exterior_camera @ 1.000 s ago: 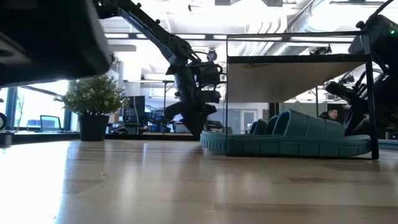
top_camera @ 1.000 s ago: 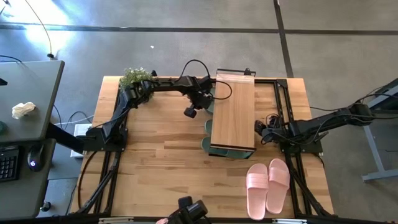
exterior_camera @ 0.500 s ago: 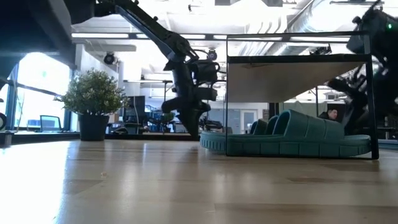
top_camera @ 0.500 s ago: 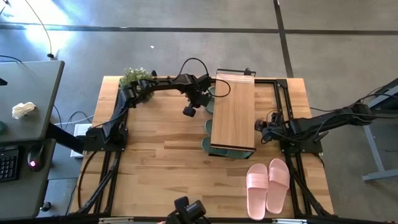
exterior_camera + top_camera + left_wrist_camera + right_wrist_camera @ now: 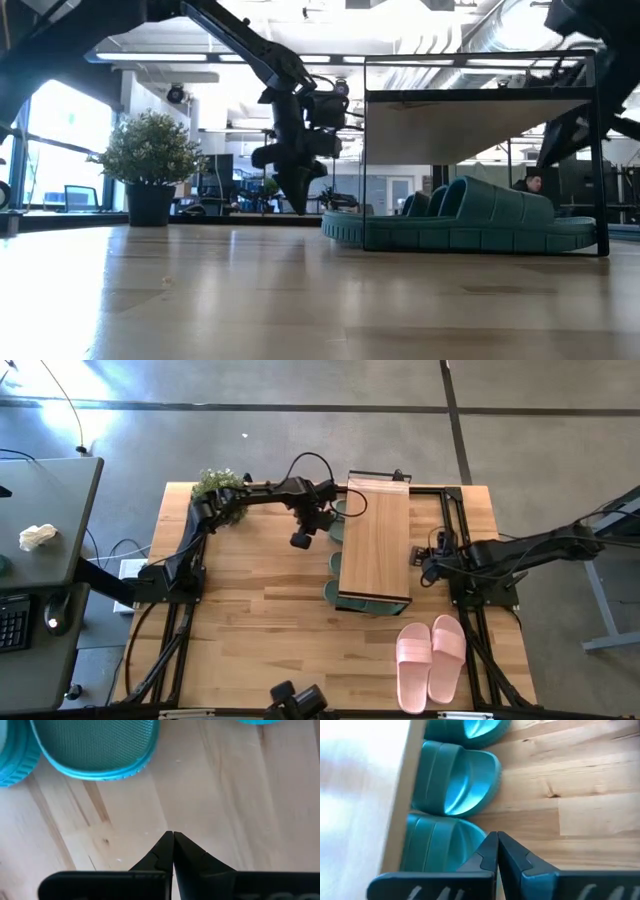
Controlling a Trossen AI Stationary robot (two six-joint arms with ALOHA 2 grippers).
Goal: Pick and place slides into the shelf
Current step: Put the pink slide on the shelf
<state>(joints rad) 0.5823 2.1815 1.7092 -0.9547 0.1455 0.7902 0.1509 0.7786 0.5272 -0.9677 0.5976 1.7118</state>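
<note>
The shelf [image 5: 376,538] stands right of the table's middle, its light-wood top on a dark frame [image 5: 480,93]. Several green slides [image 5: 470,215] lie on the table under it; their ends stick out at its left edge [image 5: 333,565] and near edge. The pink pair [image 5: 432,658] lies side by side near the table's near right corner. My left gripper [image 5: 299,540] hangs shut above bare wood left of the shelf, near a green heel [image 5: 95,745]. My right gripper [image 5: 415,556] hovers shut at the shelf's right side, above green toes [image 5: 462,782].
A potted plant [image 5: 216,484] stands at the table's far left corner. Dark rails [image 5: 456,525] and cables run along the table's right side by the right arm. Bare wood [image 5: 250,600] lies left of and nearer than the shelf.
My left gripper has risen and drifted a little toward the table's left, away from the shelf. My right gripper has lifted and moved slightly toward the far edge along the shelf's right side. The slides and the shelf have stayed put.
</note>
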